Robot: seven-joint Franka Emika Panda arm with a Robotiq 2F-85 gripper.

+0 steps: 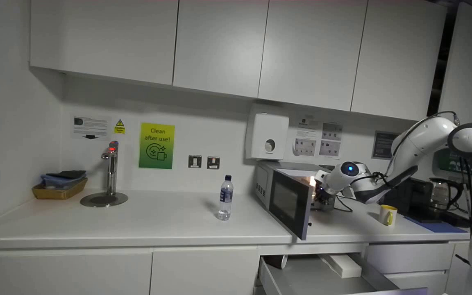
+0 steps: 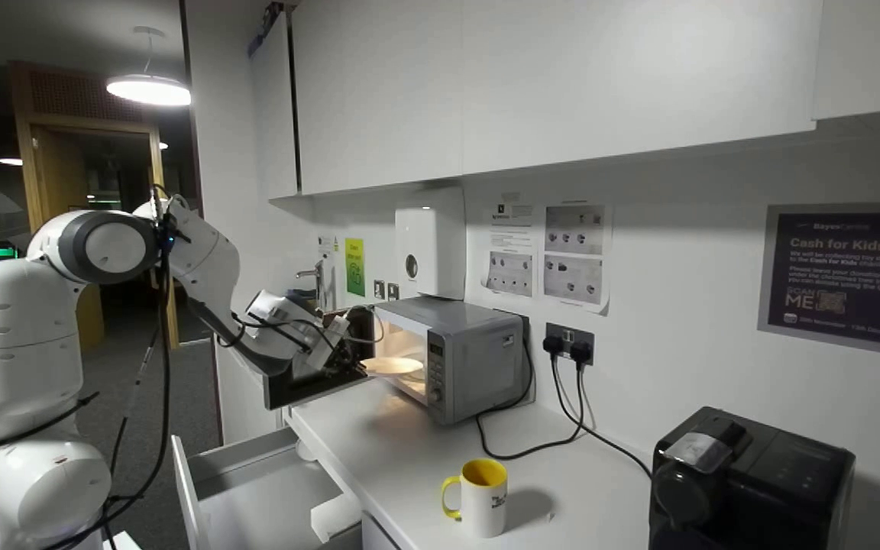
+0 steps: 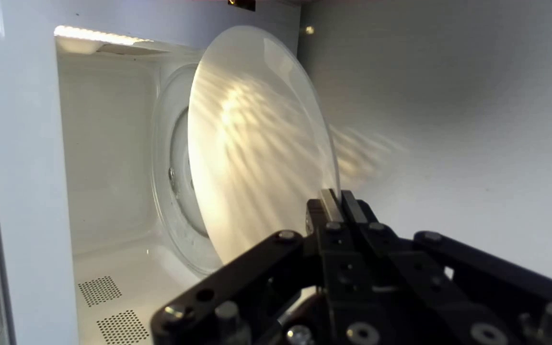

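White, thin and round, a plate (image 3: 252, 143) was held at the open mouth of the boxy grey microwave (image 2: 478, 359), its rim pinched by the black gripper (image 3: 340, 203). Inside the microwave lay a clear glass turntable (image 3: 187, 239); to either side of the microwave stood a clear, dark-capped bottle (image 1: 225, 200) and a cylindrical mug (image 2: 483, 500), yellow inside, while the pulled-out drawer (image 1: 301, 282) below it held an oblong white box (image 1: 344, 266).

In an exterior view, I could make out a clear bottle (image 1: 225, 200) below frame centre, a tap (image 1: 112, 172) and green sign (image 1: 156, 146) at centre left, a yellow-handled mug (image 1: 386, 215) lower right.
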